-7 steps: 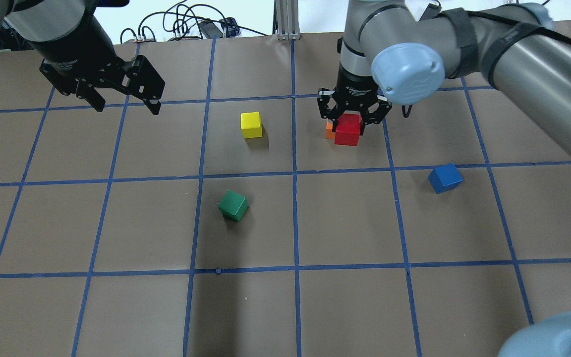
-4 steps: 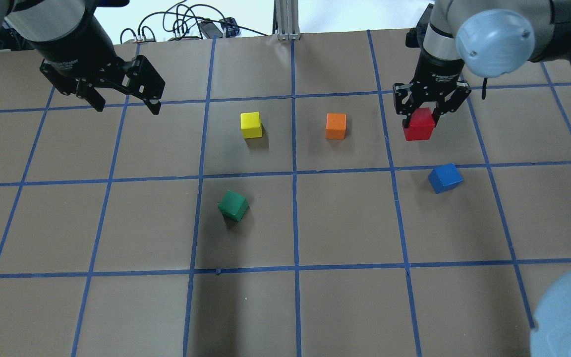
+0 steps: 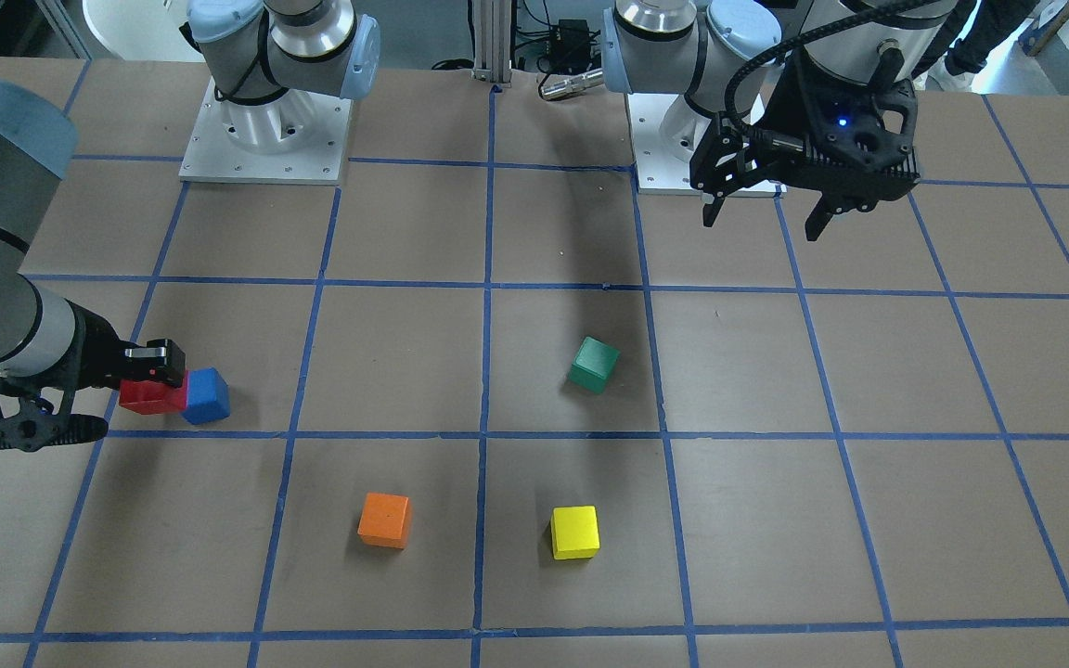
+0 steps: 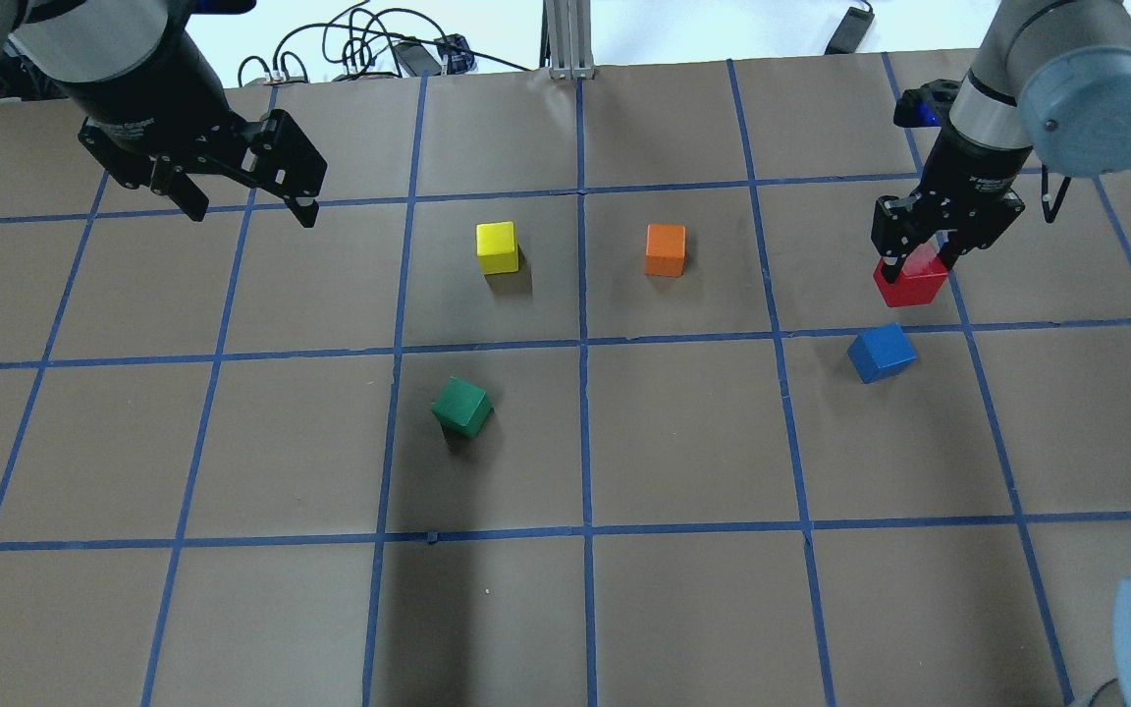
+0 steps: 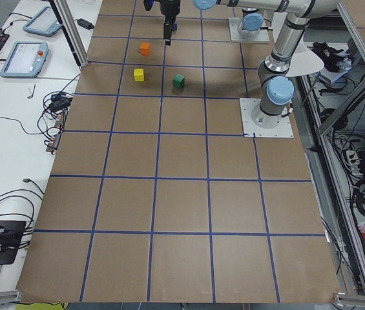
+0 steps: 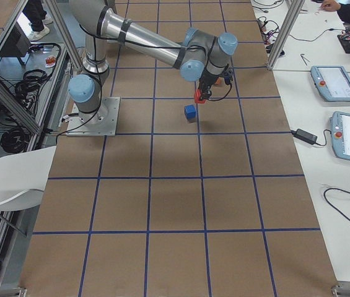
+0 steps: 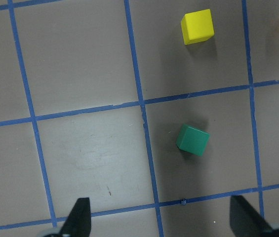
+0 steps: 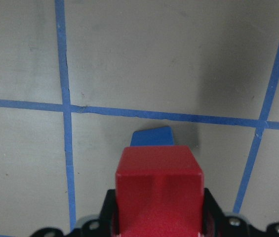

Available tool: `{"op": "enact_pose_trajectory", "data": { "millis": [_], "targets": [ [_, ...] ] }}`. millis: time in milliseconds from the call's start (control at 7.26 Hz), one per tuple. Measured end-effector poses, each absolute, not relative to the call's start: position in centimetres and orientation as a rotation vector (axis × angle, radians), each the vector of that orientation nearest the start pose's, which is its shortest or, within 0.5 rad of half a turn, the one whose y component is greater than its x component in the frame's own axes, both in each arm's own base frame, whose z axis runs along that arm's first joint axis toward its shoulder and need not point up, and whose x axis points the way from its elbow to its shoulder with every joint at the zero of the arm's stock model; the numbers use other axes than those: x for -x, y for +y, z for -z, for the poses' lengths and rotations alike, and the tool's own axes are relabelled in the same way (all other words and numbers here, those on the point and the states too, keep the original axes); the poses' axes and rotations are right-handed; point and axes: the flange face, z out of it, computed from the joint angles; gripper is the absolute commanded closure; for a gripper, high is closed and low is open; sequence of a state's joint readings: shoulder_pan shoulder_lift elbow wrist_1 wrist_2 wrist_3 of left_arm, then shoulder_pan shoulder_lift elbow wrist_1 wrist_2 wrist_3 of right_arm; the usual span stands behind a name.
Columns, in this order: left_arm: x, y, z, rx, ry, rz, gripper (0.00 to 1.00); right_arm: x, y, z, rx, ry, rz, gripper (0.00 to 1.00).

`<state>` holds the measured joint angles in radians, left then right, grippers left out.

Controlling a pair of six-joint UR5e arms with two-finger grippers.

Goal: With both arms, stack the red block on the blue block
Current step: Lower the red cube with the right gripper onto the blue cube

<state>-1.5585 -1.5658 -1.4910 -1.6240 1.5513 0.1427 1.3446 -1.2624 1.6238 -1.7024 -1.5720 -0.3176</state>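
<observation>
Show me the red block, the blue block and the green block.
red block (image 4: 911, 287), overhead view, near side face.
blue block (image 4: 880, 348), overhead view, top face.
green block (image 4: 460, 402), overhead view, top face.

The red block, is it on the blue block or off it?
Off: the right gripper holds the red block in the air, apart from the blue block.

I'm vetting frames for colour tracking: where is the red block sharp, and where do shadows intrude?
Right wrist-mounted view: the red block looms large, cropped at bottom, hiding most of the blue block. Overhead exterior: both are crisp, evenly lit; a broad shadow darkens the bottom centre. Exterior right: both tiny.
</observation>
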Motion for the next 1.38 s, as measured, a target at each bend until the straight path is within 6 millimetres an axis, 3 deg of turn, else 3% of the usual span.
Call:
{"op": "enact_pose_trajectory", "data": {
  "millis": [413,826,1377],
  "targets": [
    [12.9,-49.3,-52.5,-0.206,3.150,0.054,0.00,-0.3,-56.9,-29.5,0.239,3.059,-0.295,1.00],
    [12.9,-49.3,-52.5,-0.206,3.151,0.054,0.00,-0.4,-55.4,-27.8,0.325,3.097,-0.142,1.00],
    [12.9,-49.3,-52.5,-0.206,3.150,0.055,0.00,-0.7,-53.6,-27.2,0.326,3.092,-0.149,1.00]
  ]
}}
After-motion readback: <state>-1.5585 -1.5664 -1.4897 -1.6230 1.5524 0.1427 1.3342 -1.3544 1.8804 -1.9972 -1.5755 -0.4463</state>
